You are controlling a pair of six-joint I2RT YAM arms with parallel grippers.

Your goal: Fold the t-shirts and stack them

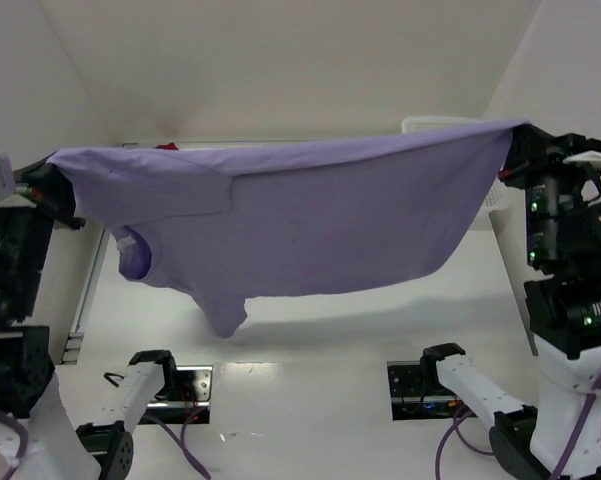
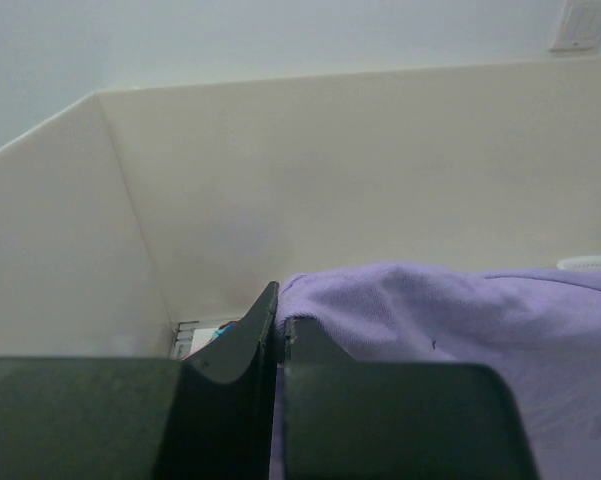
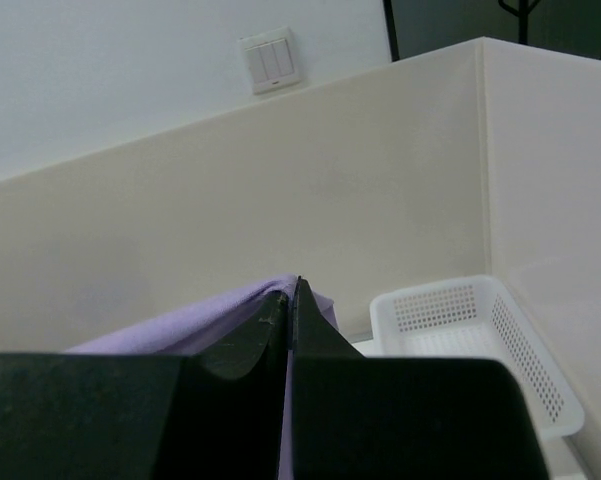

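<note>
Closest in, left gripper (image 2: 279, 318) and right gripper (image 3: 293, 295) are each clamped on one end of the large plain lavender-purple cloth t-shirt (image 1: 310, 230). It hangs stretched between them above the white table (image 1: 310, 400).

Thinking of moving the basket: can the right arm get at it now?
Probably not yet. The right gripper is shut on an edge of the lavender t-shirt, stretched in the air with the left gripper; the basket lies close beyond, unobstructed.

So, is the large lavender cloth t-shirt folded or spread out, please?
Spread: the lavender t-shirt hangs stretched between the left gripper and right gripper.
</note>
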